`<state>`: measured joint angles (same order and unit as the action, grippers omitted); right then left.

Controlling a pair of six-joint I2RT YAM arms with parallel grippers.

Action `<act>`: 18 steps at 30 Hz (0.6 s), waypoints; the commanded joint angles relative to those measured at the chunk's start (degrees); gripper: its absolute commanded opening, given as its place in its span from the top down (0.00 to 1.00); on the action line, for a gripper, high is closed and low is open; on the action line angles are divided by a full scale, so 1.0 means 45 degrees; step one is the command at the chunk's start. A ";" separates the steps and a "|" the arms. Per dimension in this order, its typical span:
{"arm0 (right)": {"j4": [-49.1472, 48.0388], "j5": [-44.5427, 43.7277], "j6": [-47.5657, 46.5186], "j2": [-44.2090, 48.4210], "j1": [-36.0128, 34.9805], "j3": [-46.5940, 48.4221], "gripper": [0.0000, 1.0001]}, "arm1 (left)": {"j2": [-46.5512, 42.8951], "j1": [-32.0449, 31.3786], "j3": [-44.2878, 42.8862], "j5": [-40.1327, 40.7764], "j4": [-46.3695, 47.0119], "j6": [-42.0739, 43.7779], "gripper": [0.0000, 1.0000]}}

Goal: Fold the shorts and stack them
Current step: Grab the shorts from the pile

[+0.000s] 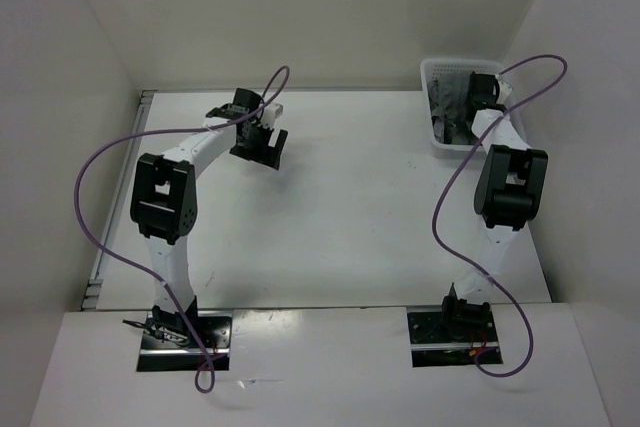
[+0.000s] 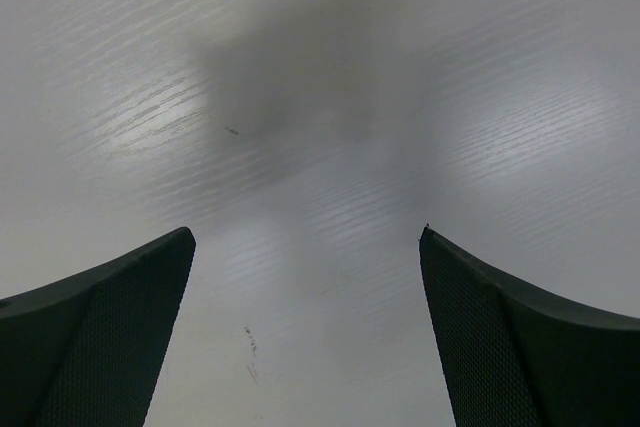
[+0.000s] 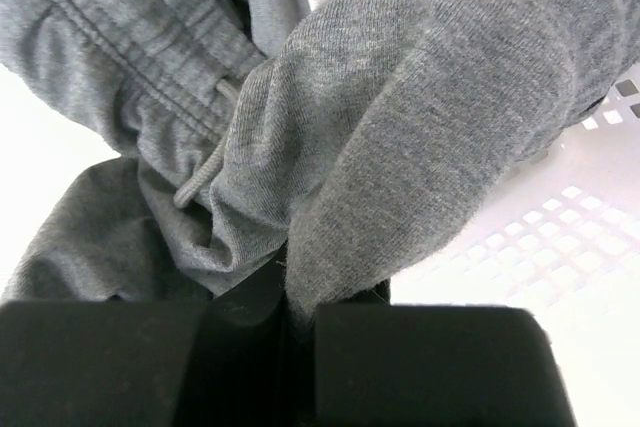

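**A:** Why's the right gripper [image 3: 300, 292] down in the basket [image 1: 432, 69]?

**B:** It's pinching a fold of the shorts [image 3: 430, 97] bunched inside it, probably to lift them out. Meanwhile the left gripper [image 2: 307, 277] hangs spread wide, well left of the basket.

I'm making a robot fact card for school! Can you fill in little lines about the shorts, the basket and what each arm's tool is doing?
Shorts: soft grey fabric shorts, bunched up, thin drawstring showing
Where: in the white plastic mesh basket, at the far right corner of the white table
Right arm: right tool shut, pinching a fold of the shorts
Left arm: left tool open, holding nothing, over bare table
Folded yet: no
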<state>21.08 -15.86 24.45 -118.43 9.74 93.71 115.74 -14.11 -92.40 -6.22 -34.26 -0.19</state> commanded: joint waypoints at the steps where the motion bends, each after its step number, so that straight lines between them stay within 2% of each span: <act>1: -0.0153 0.0223 0.0037 0.0886 -0.0074 0.0718 1.00 | 0.0139 -0.0107 -0.0463 -0.0043 0.0249 0.0041 0.00; 6: -0.0640 -0.0341 -0.0568 0.1901 -0.1088 0.0834 1.00 | 0.0256 -0.0498 -0.1280 -0.0044 0.0366 0.0041 0.00; 9: -0.0759 -0.2390 -0.0569 0.2604 -0.1830 0.0835 1.00 | 0.0256 -0.0614 -0.1750 -0.0044 0.0367 0.0041 0.00; 15: -0.0152 -0.4131 0.0212 0.3680 -0.2104 0.0953 1.00 | -0.0309 -0.0615 -0.1986 -0.0044 0.0485 0.0041 0.00; 18: -0.0639 -0.4871 -0.0585 0.4519 -0.2553 0.0953 1.00 | -0.0660 -0.0615 -0.1869 -0.0044 0.0602 0.0041 0.00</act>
<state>21.45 -30.02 23.55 -104.40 -0.16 94.32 116.16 -16.97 -99.77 -6.22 -32.56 -0.19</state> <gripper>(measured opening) 0.037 0.998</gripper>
